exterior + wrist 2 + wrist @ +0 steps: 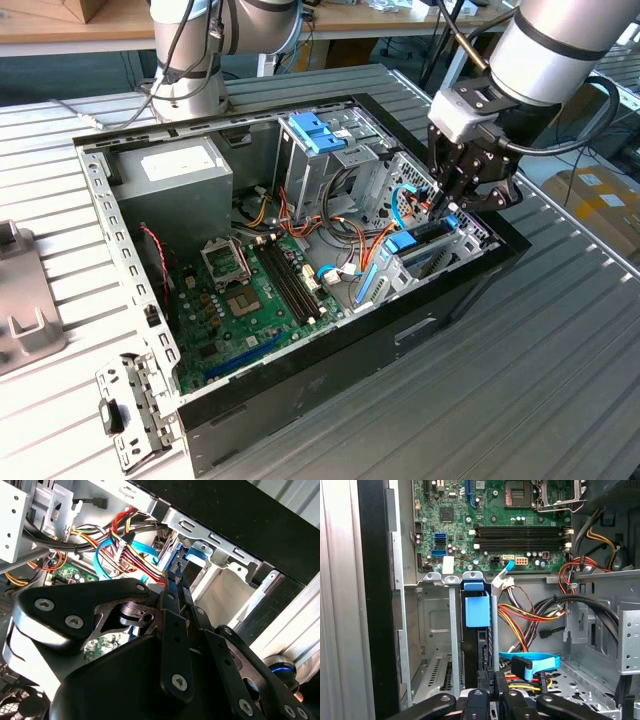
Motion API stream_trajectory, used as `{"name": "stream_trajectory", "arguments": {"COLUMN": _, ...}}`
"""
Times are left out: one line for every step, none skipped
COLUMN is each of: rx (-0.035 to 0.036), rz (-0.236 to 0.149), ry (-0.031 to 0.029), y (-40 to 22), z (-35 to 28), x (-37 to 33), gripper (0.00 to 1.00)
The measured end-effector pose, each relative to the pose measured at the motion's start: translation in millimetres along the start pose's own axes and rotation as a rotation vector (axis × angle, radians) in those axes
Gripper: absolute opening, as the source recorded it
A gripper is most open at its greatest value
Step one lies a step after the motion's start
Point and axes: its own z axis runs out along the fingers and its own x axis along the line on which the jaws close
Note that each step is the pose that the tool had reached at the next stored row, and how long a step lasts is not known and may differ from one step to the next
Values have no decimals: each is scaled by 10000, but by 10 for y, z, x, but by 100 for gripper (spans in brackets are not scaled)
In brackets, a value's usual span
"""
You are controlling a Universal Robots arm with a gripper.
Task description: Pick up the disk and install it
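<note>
The disk (pixel 405 244), dark with a bright blue carrier and tab, stands on edge in the metal drive cage at the exterior view's right end of the open computer case. In the first wrist view the disk (pixel 479 611) fills one cage slot, with its blue tab at the end away from me. My gripper (pixel 446 207) hangs over the disk's other end. Its black fingers (pixel 176 587) are drawn together, and their tips rest against the blue carrier edge (pixel 181 565). Something thin shows between them. The gripper (pixel 489 696) also shows in the first wrist view.
Loose coloured cables (pixel 350 225) and a light-blue ribbon cable (pixel 532 661) lie beside the cage. The motherboard (pixel 250 290) covers the case floor and a grey power supply (pixel 180 170) sits at the back. A second arm's base (pixel 190 70) stands behind the case. A metal bracket (pixel 135 410) lies on the table.
</note>
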Motion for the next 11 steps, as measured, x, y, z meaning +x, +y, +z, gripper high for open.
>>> {"name": "stream_trajectory", "arguments": {"rx": 3, "rz": 53, "ry": 2, "y": 0, "z": 1, "x": 0, "gripper": 17}}
{"name": "stream_trajectory", "arguments": {"rx": 9, "rz": 138, "ry": 7, "y": 0, "z": 3, "x": 0, "gripper": 17}}
{"name": "stream_trajectory", "arguments": {"rx": 13, "rz": 208, "ry": 12, "y": 0, "z": 4, "x": 0, "gripper": 17}}
{"name": "stream_trajectory", "arguments": {"rx": 17, "rz": 268, "ry": 16, "y": 0, "z": 5, "x": 0, "gripper": 17}}
{"name": "stream_trajectory", "arguments": {"rx": 18, "rz": 281, "ry": 18, "y": 0, "z": 5, "x": 0, "gripper": 17}}
{"name": "stream_trajectory", "arguments": {"rx": 18, "rz": 288, "ry": 18, "y": 0, "z": 5, "x": 1, "gripper": 17}}
{"name": "stream_trajectory", "arguments": {"rx": 19, "rz": 294, "ry": 17, "y": 0, "z": 6, "x": 1, "gripper": 17}}
{"name": "stream_trajectory", "arguments": {"rx": 19, "rz": 304, "ry": 7, "y": 0, "z": 7, "x": 0, "gripper": 17}}
{"name": "stream_trajectory", "arguments": {"rx": 19, "rz": 312, "ry": -4, "y": 0, "z": 9, "x": 1, "gripper": 17}}
{"name": "stream_trajectory", "arguments": {"rx": 19, "rz": 319, "ry": -13, "y": 0, "z": 8, "x": 1, "gripper": 17}}
{"name": "stream_trajectory", "arguments": {"rx": 18, "rz": 321, "ry": -17, "y": 0, "z": 8, "x": 1, "gripper": 17}}
